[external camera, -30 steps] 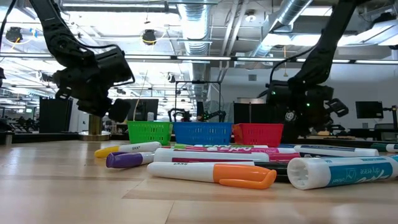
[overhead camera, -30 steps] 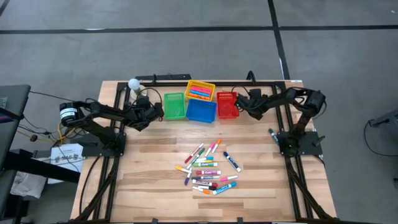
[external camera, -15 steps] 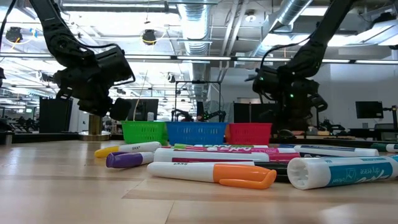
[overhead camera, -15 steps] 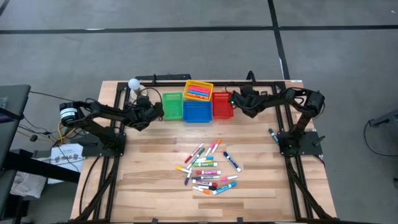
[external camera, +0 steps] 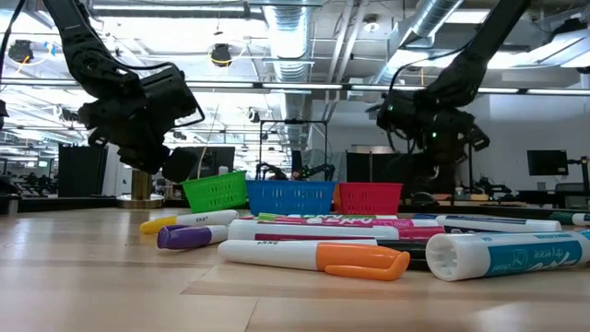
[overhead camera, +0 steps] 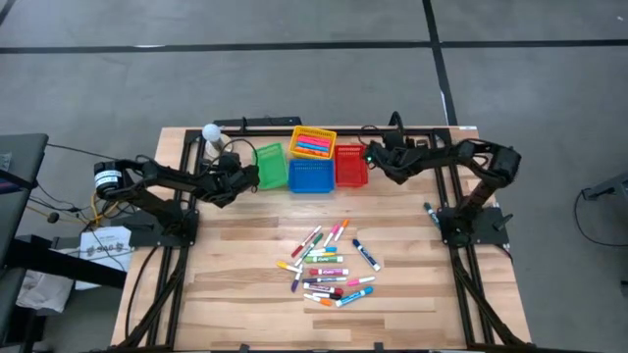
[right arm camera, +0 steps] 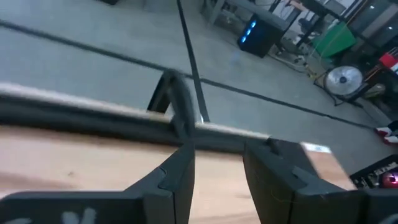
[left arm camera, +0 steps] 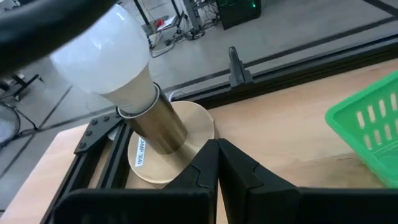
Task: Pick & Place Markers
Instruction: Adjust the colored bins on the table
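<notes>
Left claw (overhead camera: 238, 176): fingers pressed together, nothing between them, as the left wrist view confirms. It sits just beside the green basket (overhead camera: 271, 166), on that basket's outer side; the basket is tilted, its near edge raised off the table (overhead camera: 235, 265) in the low view. Beyond this claw stands a lamp bulb on a wooden base (left arm camera: 140, 121).

Right claw (overhead camera: 376, 163): fingers parted with a bare gap between them, holding nothing. It is just beside the red basket (overhead camera: 350, 166), on its outer side; contact cannot be confirmed.

Between the two claws the green, blue (overhead camera: 313, 176) and red baskets stand in a row, with the yellow basket (overhead camera: 313, 142) behind them already containing a few pens.

The markers (overhead camera: 327, 265) lie loose in a heap toward the front of the table, well apart from both claws.

Assessment: the step in hand appears to be squaring up the baskets before picking. Recommendation: let the green basket settle flat before withdrawing the left claw, or it may tip. The right claw is the better placed for a pick, being already parted; it should be brought over an outlying marker at the edge of the heap, fingers across the barrel, to avoid dragging neighbours.
</notes>
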Available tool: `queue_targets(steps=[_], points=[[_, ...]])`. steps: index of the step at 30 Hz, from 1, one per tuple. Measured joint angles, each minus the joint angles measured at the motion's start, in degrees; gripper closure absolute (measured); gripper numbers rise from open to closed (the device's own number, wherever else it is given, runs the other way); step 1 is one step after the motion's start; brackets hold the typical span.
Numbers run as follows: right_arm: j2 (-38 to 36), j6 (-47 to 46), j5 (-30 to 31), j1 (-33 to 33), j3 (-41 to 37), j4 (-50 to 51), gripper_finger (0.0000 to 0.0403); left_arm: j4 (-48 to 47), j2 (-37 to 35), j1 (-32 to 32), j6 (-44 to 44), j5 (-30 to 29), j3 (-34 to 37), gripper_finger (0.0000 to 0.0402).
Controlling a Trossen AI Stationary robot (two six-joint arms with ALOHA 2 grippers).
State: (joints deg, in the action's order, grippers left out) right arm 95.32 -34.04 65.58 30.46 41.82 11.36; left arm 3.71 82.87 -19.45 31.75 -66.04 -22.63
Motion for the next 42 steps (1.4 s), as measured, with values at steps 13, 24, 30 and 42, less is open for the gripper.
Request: queue_targets(steps=[13, 24, 30, 42], points=[[-12.36, 0.04, 0.58, -0.47, 0.02, 6.61, 0.0278, 0.45, -0.02, 2.01, -5.54, -7.57, -3.7, 0.0396], [-12.84, -0.05, 0.63, -0.46, 0.0, 11.05, 0.0278, 0.24, -1.88, 2.59, -16.16, -19.7, -3.79, 0.0396], [-12.84, -3.7, 2.47, -0.46, 0.0, 15.24, 0.0278, 0.22, -4.6, -0.14, -15.07, -14.61, 0.21, 0.0396], [-12.84, -5.96, 3.84, -0.46, 0.0, 17.07, 0.0278, 0.46, -4.61, -5.09, -7.01, -2.75, 2.73, 0.0396]])
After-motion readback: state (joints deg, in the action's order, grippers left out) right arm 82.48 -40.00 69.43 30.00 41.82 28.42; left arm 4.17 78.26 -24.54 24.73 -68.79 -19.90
